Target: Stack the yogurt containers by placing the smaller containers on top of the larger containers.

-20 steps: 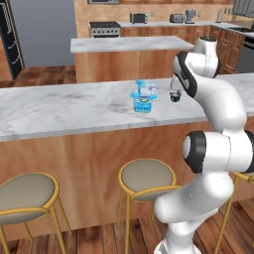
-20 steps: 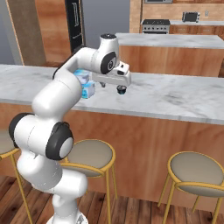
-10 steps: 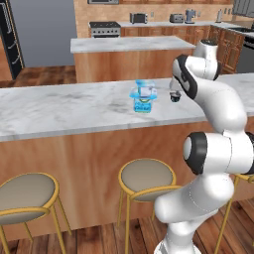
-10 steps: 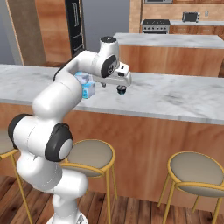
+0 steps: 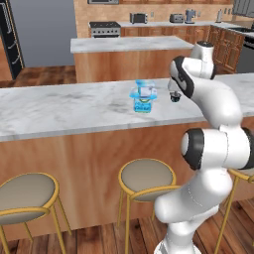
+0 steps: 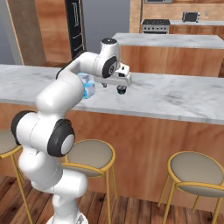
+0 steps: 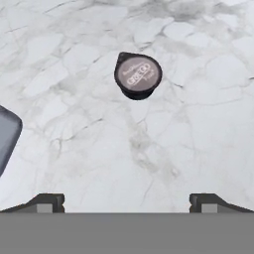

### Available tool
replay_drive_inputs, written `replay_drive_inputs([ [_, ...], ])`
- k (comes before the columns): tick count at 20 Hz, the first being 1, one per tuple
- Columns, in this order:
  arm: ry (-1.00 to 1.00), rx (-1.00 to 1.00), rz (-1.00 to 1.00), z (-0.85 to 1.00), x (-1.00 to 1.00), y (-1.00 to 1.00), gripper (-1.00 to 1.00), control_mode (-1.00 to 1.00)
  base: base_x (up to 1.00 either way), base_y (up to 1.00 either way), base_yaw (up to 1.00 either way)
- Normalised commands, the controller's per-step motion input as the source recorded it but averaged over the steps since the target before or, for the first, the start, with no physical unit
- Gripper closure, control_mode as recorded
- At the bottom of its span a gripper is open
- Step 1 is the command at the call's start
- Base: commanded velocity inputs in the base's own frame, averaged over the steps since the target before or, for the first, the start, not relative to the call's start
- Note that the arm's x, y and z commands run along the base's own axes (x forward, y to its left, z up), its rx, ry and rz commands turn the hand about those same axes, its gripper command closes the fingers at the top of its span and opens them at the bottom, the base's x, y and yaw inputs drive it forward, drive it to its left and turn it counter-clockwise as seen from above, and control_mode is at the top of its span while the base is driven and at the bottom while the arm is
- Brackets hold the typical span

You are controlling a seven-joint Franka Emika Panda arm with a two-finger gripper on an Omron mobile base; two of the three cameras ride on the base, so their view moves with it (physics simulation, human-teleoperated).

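The smaller pale cup [image 5: 145, 91] sits upright on top of the larger light-blue cup [image 5: 143, 105], whose label bears a green mark. The stack stands on the marble counter [image 5: 74, 106]. In the right base view the stack [image 6: 89, 86] is partly hidden behind my forearm. My gripper [image 5: 173, 97] [image 6: 121, 89] hangs just above the counter, apart from the stack and to its right. It holds nothing. In the hand view the gripper [image 7: 127, 203] is open, its fingertips [image 7: 47, 202] spread wide over bare marble.
A small dark round lidded pod [image 7: 138, 75] lies on the marble ahead of the fingers. A grey object [image 7: 6, 136] cuts in at the hand view's left edge. Round stools [image 5: 146, 177] stand under the counter. A second island [image 5: 129, 45] lies behind.
Almost nothing: my hand has shifted only slightly above the counter, and the stacked cups have stayed put.
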Motion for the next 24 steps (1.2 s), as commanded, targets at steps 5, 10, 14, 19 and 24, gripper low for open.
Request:
replay_drive_inputs([
  [5, 0.00, 0.00, 0.00, -0.05, 0.20, -0.08, -1.00, -1.00, 0.00, 0.00, 0.00],
  [10, 0.00, 0.00, 0.00, -0.04, 0.19, -0.14, -1.00, -1.00, 0.00, 0.00, 0.00],
  [14, 0.00, 0.00, 0.00, -0.09, 0.13, -0.09, -1.00, -1.00, 0.00, 0.00, 0.00],
  [19, -0.01, 0.00, 0.01, -0.15, 0.16, 0.00, -1.00, -1.00, 0.00, 0.00, 0.00],
  [24, -0.01, 0.00, 0.02, -0.15, 0.15, 0.00, -1.00, -1.00, 0.00, 0.00, 0.00],
])
